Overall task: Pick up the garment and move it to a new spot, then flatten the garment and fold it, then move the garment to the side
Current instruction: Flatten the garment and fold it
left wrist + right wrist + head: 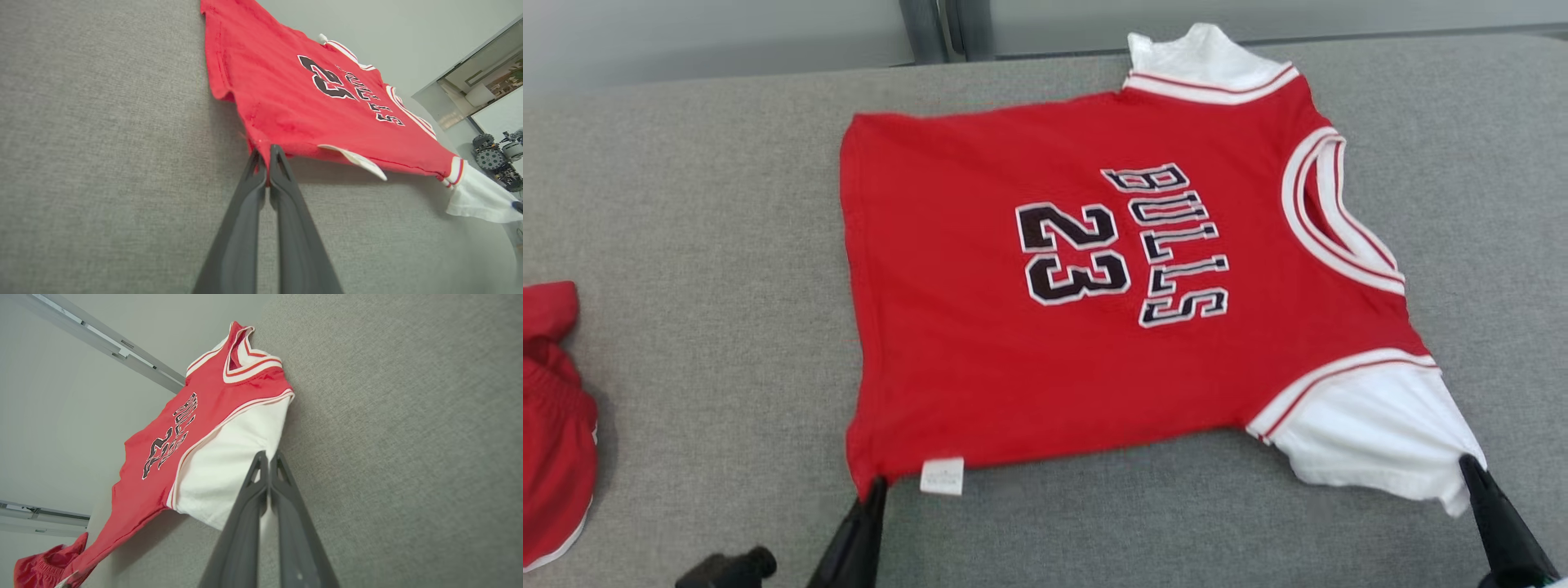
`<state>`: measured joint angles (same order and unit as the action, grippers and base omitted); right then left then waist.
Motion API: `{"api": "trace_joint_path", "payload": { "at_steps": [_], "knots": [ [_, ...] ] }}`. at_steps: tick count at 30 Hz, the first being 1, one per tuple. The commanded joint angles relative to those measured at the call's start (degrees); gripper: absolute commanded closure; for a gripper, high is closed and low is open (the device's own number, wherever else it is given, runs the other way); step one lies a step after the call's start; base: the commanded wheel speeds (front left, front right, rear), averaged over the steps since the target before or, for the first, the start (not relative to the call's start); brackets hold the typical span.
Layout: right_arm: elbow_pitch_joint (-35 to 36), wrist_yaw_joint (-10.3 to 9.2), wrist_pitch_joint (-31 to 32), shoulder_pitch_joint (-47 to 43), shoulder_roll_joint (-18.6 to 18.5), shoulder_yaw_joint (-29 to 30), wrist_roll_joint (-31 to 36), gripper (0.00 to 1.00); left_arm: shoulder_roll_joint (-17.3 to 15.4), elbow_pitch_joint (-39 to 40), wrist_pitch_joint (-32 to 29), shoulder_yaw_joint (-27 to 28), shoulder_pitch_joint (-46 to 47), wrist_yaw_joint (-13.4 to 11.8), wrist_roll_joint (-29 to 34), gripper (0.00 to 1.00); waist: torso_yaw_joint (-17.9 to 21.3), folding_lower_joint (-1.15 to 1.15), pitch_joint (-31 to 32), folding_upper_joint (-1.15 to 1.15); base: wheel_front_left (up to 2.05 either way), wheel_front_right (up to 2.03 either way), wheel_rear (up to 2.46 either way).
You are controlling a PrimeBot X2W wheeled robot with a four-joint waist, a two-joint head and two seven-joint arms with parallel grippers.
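1 red jersey (1094,269), "BULLS 23", spread face up mid-surface (686,204), collar toward 3 o'clock, near edge lifted. At 7 o'clock the left hand (876,486), fingers pressed together, pinches the hem corner beside a white tag (942,476). At 4 o'clock the right hand (1468,464) pinches the white sleeve. At 9 o'clock, well apart, a second red garment (551,425).

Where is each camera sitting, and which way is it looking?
Head view: on the robot's head, looking down at the red jersey on the grey cushion; left claw and right claw poke up below.
Left wrist view: on the left arm, looking along its claw, shut on the jersey's hem.
Right wrist view: on the right arm, looking along its claw, shut on the white sleeve.
Both wrist views share the number 23.
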<state>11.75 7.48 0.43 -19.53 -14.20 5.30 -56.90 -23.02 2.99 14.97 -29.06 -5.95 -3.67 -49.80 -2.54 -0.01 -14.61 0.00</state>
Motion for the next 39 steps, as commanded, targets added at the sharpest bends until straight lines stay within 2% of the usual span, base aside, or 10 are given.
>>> {"api": "trace_joint_path", "payload": {
  "at_steps": [1, 6, 17, 21, 27, 28, 29, 30, 34, 39],
  "knots": [
    [1.20, 0.03, 0.32, -1.63, -0.18, 0.72, -0.22, 1.00, -0.68, 2.21, 0.15, -0.17, -2.50, -1.22, 0.51, 1.00, -0.14, 0.01, 1.76, 0.00, 0.00, 0.00, 0.00],
    [2.39, 0.03, 3.38, 2.10, -1.49, 1.00, 2.44, 1.00, -2.51, 7.20, -4.78, -1.41, -2.05, -3.17, 0.48, 1.00, -0.33, 0.01, 1.23, 0.00, 0.00, 0.00, 0.00],
    [-3.23, 0.03, 21.78, 26.05, -3.95, 0.32, 12.35, 1.00, -5.01, 5.42, -21.19, -1.36, 17.29, -5.91, 1.66, 1.00, -2.09, 0.01, -2.50, 0.00, 0.00, 0.00, 0.00],
    [-5.24, 0.03, 26.88, 33.02, -5.13, 0.06, 15.33, 1.00, -4.07, 2.01, -25.81, -2.35, 24.26, -5.81, 2.04, 1.00, -3.05, 0.01, -5.25, 0.00, 0.00, 0.00, 0.00],
    [-9.58, 0.03, 29.36, 41.97, -4.71, -0.36, 19.45, 1.00, -3.04, -4.16, -29.21, -4.13, 31.63, -4.57, 3.41, 1.00, -3.38, 0.01, -8.55, 0.00, 0.00, 0.00, 0.00],
    [-10.51, 0.03, 29.83, 43.01, -4.52, -1.13, 20.18, 0.77, -2.58, -5.10, -29.28, -4.02, 32.12, -4.87, 3.26, 0.80, -3.31, 0.01, -8.87, 0.00, 0.00, 0.00, 0.00],
    [-10.99, 0.03, 29.91, 43.86, -4.66, -1.94, 20.86, 0.00, -2.41, -5.74, -29.43, -4.08, 32.41, -4.89, 3.22, 0.59, -3.20, 0.01, -9.16, 0.00, 0.00, 0.00, 0.00],
    [-11.85, 0.03, 30.34, 44.67, -4.99, -2.75, 21.42, 0.00, -2.37, -6.46, -29.55, -4.19, 32.62, -4.89, 3.22, 0.00, -3.13, 0.01, -9.31, 0.00, 0.00, 0.00, 0.00],
    [-9.79, 0.03, 27.64, 45.00, -7.06, -3.98, 22.65, 0.00, -2.66, -6.28, -27.87, -3.47, 31.08, -5.44, 3.23, 0.00, -3.04, 0.01, -9.06, 0.00, 0.00, 0.00, 0.00],
    [-3.13, 0.03, 27.41, 37.43, -13.48, -5.08, 24.61, 0.00, -3.95, -1.24, -25.49, -1.48, 25.08, -7.65, 1.51, 0.00, -1.82, 0.01, -8.44, 0.00, 0.00, 0.00, 0.00]
  ]
}}
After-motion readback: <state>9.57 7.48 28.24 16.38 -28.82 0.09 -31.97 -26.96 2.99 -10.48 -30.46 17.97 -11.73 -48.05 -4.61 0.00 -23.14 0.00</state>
